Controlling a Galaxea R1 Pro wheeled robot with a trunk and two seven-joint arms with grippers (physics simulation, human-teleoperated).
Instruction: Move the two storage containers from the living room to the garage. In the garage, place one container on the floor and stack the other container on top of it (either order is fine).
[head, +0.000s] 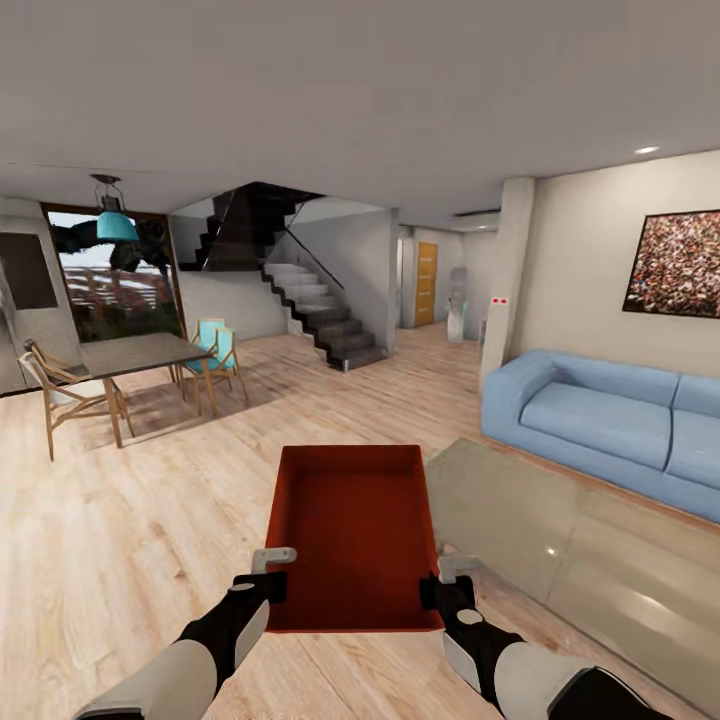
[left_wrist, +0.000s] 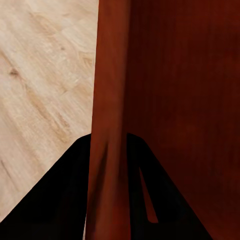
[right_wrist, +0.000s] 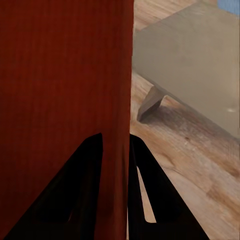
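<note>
**Bin held between both arms, pointing down the room**

The storage container (head: 352, 535), an orange-red open-top bin, hangs in the air straight ahead of the robot, low over the light wood floor (head: 130, 530), carried level with its open side up and nothing visible inside. Its long axis runs directly away from the robot, toward the staircase (head: 325, 315) and the hallway with the orange door (head: 426, 284) beyond it. It is still in the living room; a garage is not in sight, and I see just this one bin.

The jaws sit at the near end of the two long walls, one arm per side. The left gripper (head: 272, 558) pinches the left wall close to the near corner; in the left wrist view the wall (left_wrist: 107, 125) runs between the two dark fingers (left_wrist: 60, 200), which press it from both sides. The right gripper (head: 455, 568) does the same on the opposite wall, and the right wrist view shows that wall (right_wrist: 117, 100) clamped between its fingers (right_wrist: 75, 190). Both pairs of jaws are narrow, closed on thin plastic rim.

Neither arm is nearer than the other: the grip is symmetric, forearms reaching forward and slightly inward, wrists level. Most of the bin sticks out ahead of the grip, so I judge the far end wants to droop if either pinch slackens.

To the right, just beside the bin, lies the grey low surface (head: 580, 545), with the blue sofa (head: 610, 420) behind it; the dining set (head: 130, 375) stands well apart on the left. The way forward looks open
</note>
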